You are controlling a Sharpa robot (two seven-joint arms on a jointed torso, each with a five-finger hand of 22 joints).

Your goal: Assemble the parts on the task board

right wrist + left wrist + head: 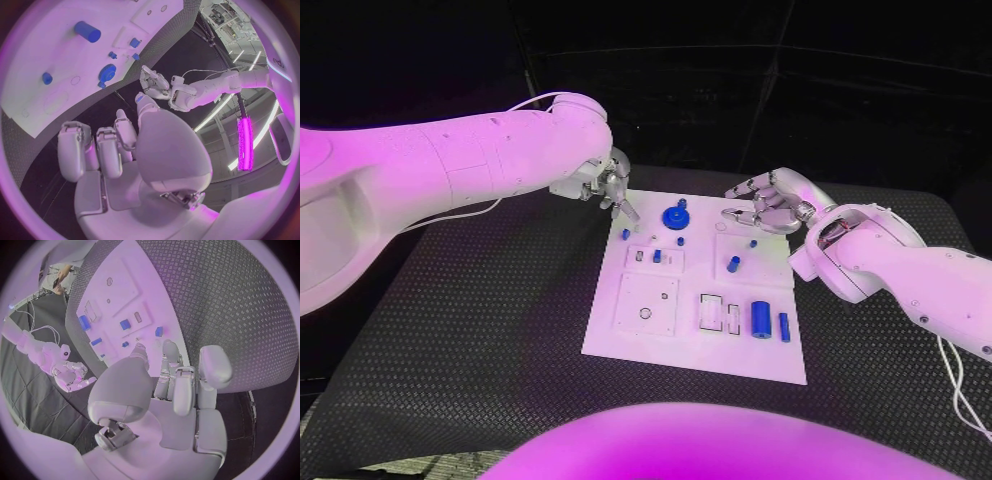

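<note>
Two bulky white arms, smooth rounded shells. A thin white cable loops off the left arm [459, 165]. The right arm [906, 265] matches; both hands are silver, with padded segmented fingers.

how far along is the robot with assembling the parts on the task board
Some blue parts already stand in the task board, such as the gear and a peg. Neither the left hand nor the right hand holds a part. The cylinder lies near the board's front edge, apparently still to place.
</note>
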